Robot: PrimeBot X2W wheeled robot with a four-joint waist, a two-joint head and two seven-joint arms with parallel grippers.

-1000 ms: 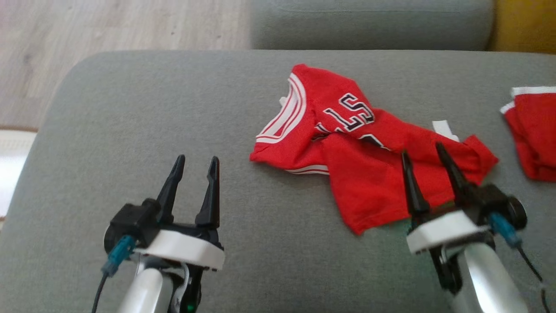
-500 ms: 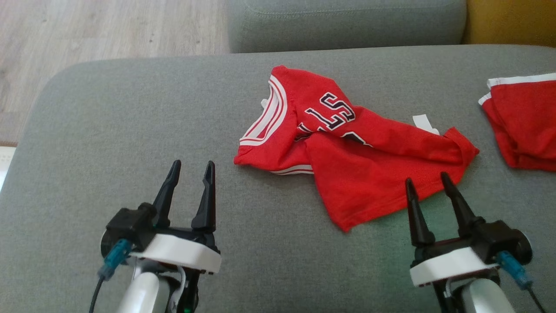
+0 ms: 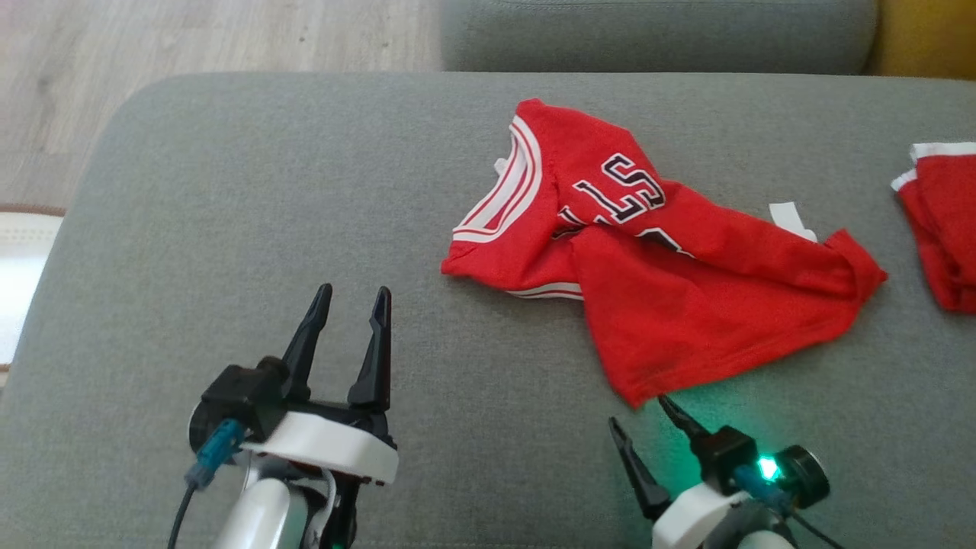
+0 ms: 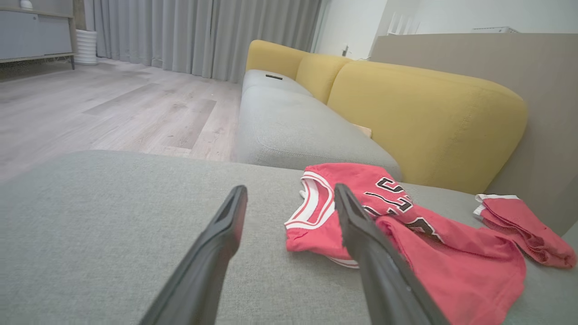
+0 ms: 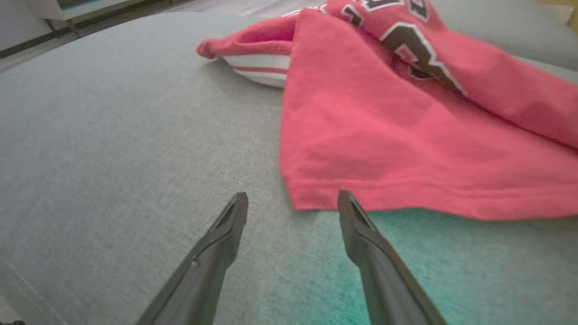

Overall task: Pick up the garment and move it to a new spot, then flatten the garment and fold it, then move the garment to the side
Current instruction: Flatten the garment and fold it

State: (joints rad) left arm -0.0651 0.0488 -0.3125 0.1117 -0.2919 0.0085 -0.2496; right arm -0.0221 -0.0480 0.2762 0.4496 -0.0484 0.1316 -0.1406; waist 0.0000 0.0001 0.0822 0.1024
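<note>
Claws, nearest the lens, taken first: left claw [image 3: 354, 291] poised over bare grey sofa cushion [image 3: 229, 229], jaws spread to the full, nothing between them, well apart from any cloth; right claw [image 3: 637, 412] likewise gaping and empty, tips aimed at the nearest hem corner of the garment [image 3: 656, 282], just short of it and, as far as can be judged, not touching; green lamp glow cast on the cushion at that spot.

Next out, garment itself: red jersey, lying mid-cushion toward the right, crumpled; lower panel lapped over the body, striped white trim turned up on the left, dark numerals half lost in a crease, white label poking out on the far side; neither flat nor folded.

Progress assessed as early: no hold taken at present; move to a new spot, done or not, impossible to settle from the lie of the cloth; flattening, folding and setting aside all plainly outstanding. Hem corner by the right claw judged the likeliest first purchase.

Further off, second red piece [image 3: 942, 221] with white edging, bunched at the cushion's right margin, well apart from the garment; not taken as part of this job. Beyond, another grey seat section [image 3: 656, 38], yellow backrest [image 4: 424, 117], pale wooden floor [image 3: 191, 38] at far left.
</note>
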